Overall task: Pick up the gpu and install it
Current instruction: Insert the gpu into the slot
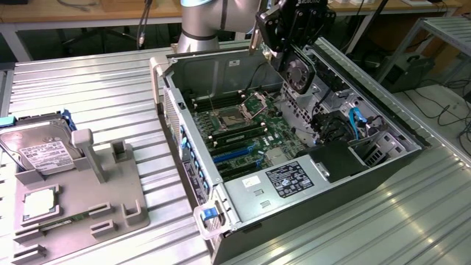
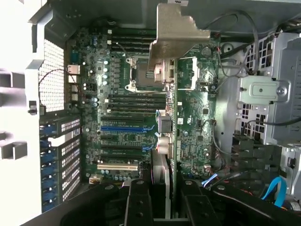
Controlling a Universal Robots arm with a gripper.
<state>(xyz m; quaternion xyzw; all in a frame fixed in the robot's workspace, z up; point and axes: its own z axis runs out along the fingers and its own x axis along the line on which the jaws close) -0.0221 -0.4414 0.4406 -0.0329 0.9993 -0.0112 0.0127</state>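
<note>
The gpu (image 1: pixel 299 73) is a dark card with a round fan, and it hangs upright over the far part of the open computer case (image 1: pixel 335 218). My gripper (image 1: pixel 293 48) is shut on its upper edge. In the wrist view the gpu (image 2: pixel 168 136) appears edge-on between the two black fingers (image 2: pixel 138 205), and its silver bracket (image 2: pixel 176 35) is at the card's end toward the top of the view. My gripper (image 2: pixel 168 200) holds the card above the motherboard (image 2: pixel 197 113), roughly over the CPU socket and memory slots. The card touches nothing in the case.
Expansion slots, one of them blue (image 2: pixel 124 128), lie on the motherboard beside the held card. Drive cages and a blue cable (image 1: pixel 356 121) fill the case's side toward the exterior view's right. A grey fixture (image 1: pixel 110 187) at the exterior view's left carries a hard drive (image 1: pixel 41 149) and a CPU chip (image 1: pixel 38 201).
</note>
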